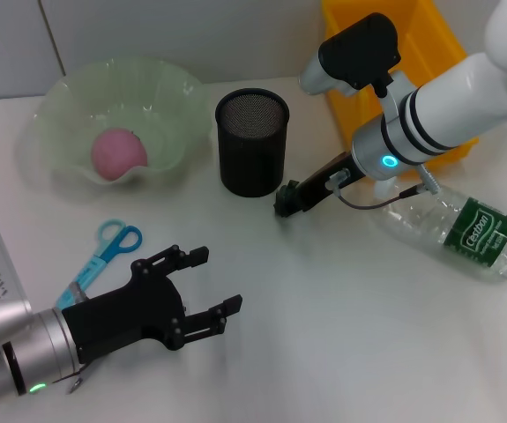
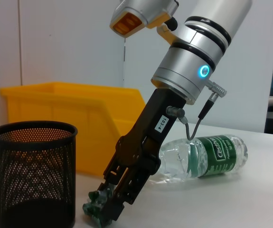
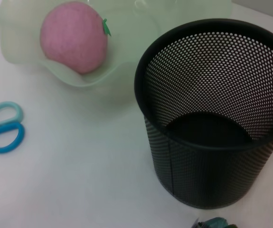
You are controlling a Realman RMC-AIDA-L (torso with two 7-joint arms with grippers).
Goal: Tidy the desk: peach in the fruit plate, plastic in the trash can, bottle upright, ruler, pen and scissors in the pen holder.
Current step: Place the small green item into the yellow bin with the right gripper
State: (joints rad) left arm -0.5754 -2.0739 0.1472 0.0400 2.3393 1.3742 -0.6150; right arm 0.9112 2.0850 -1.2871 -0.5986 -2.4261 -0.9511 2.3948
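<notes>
- Reaching low beside the pen holder [image 1: 251,141], the right gripper [image 1: 287,199] had its fingertips down at the table [image 1: 341,335], closing on a small dark-green crumpled object [image 2: 96,209], possibly the plastic scrap; the views were too poor to be sure.
- That green object sat at the foot of the pen holder, on the side toward the robot's right, touching or nearly touching the table.
- The left gripper [image 1: 202,284] hovered over the near part of the table with its black fingers spread apart and nothing between them.
- The scissors [image 1: 100,261], blue-handled, lay flat on the table just beside the left gripper, their blade end hidden under the left arm.
- The peach [image 1: 118,152] rested inside the pale green fruit plate [image 1: 167,95], which stood on the far left of the table.
- The pen holder, a black mesh cup, stood upright just beside the fruit plate, and its visible interior looked empty in the right wrist view.
- The bottle [image 1: 465,229], clear with a green label, lay on its side on the right of the table, behind the right arm.
- A yellow bin [image 1: 429,35] stood at the far right, beyond the bottle.
</notes>
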